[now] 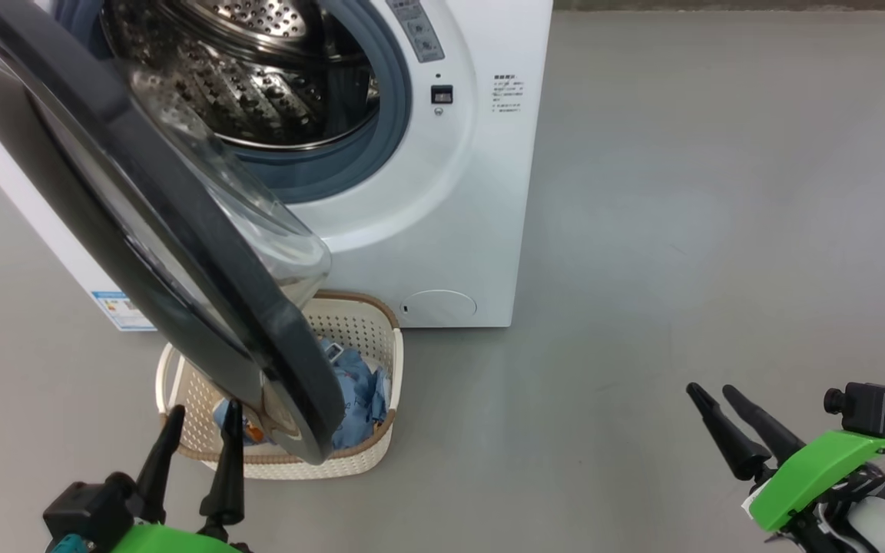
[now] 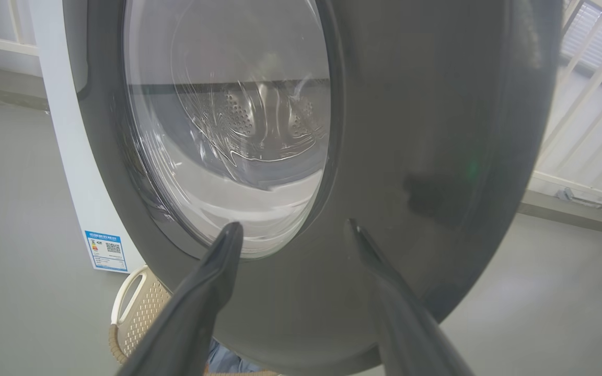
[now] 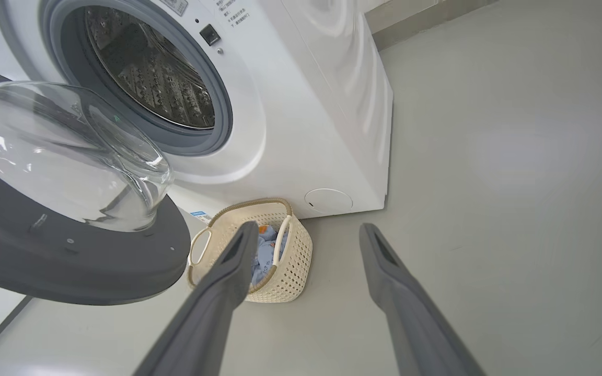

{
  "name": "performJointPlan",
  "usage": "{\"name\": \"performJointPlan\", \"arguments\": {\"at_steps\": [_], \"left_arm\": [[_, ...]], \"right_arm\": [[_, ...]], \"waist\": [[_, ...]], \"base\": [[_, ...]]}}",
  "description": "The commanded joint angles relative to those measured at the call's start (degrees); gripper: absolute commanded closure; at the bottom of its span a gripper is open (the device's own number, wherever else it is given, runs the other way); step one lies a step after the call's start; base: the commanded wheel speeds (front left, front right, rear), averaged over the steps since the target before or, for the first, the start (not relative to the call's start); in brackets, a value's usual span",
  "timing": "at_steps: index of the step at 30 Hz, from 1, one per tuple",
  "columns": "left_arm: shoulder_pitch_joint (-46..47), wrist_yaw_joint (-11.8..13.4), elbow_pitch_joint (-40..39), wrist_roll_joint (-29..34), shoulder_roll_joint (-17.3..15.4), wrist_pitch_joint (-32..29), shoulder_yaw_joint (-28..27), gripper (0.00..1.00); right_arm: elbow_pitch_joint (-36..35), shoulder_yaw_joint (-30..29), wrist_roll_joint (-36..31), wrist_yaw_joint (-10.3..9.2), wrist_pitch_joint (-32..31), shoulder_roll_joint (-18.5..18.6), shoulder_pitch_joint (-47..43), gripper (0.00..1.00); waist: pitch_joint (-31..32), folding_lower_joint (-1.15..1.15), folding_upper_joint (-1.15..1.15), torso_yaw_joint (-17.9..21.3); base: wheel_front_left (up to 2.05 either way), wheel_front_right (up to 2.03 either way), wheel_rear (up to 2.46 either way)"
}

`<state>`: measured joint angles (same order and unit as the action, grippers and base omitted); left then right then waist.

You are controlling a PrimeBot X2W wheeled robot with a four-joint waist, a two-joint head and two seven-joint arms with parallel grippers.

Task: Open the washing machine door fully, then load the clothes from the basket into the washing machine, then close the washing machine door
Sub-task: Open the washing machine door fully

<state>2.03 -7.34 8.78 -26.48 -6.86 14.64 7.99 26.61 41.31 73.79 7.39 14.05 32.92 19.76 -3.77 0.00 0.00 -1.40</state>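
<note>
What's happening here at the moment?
The washing machine door stands partly open, hanging over the basket, which holds the clothes. The left gripper, open, sits at the door's outer face; whether it touches is unclear. The right gripper hangs open over the floor, holding nothing. The drum looks empty.

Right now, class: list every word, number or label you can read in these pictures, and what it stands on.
Nothing is readable.
Blue label sticker, low on the washing machine front: print and a QR code, too small.
Dark print block right of the drum: too small.
Grey panel strip above it: blurred.
</note>
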Motion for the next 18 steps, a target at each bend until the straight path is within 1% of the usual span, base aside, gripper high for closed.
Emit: {"name": "performJointPlan", "arguments": {"at_steps": [1,2,5,8,12,14,18], "left_arm": [[0.25,-0.14,-1.29,0.38,-1.21,0.36,-2.14,0.00],[0.14,-0.14,-1.28,0.36,-1.17,0.36,-2.18,0.00],[0.00,-0.14,-1.38,0.31,-1.05,0.36,-2.36,0.00],[0.00,-0.14,-1.43,0.37,-0.92,0.36,-2.47,0.00],[-0.09,-0.14,-1.47,0.45,-0.76,0.36,-2.54,0.00],[-0.10,-0.14,-1.56,0.50,-0.73,0.36,-2.57,0.00],[-0.05,-0.14,-1.91,0.68,-0.69,0.36,-2.71,0.00]], "right_arm": [[-0.64,0.18,-0.85,0.10,0.79,1.46,-0.89,0.00],[-0.46,-1.07,-2.06,0.10,0.87,1.26,-0.84,0.00],[-0.98,-7.82,-7.60,0.10,0.92,-0.14,-1.77,0.00],[-2.28,-15.37,-14.20,0.10,0.93,-2.16,-4.04,0.00],[-5.11,-23.59,-23.60,0.10,0.94,-5.06,-7.43,0.00],[-6.67,-26.74,-28.04,0.10,0.94,-6.33,-8.95,0.00],[-9.31,-31.27,-34.16,0.10,0.94,-8.81,-11.45,0.00]], "waist": [[0.18,0.00,0.00,0.16],[0.24,0.00,0.00,0.26],[0.22,0.00,0.00,0.42],[0.29,0.00,0.00,0.31],[0.56,0.00,0.00,0.00],[0.57,0.00,0.00,-0.20],[0.52,0.00,0.00,-0.51]], "base": [[0.00,0.00,0.00],[0.00,0.00,0.00],[0.00,0.00,0.00],[0.00,0.00,0.00],[0.00,0.00,0.00],[0.00,0.00,0.00],[0.00,0.00,0.00]]}}
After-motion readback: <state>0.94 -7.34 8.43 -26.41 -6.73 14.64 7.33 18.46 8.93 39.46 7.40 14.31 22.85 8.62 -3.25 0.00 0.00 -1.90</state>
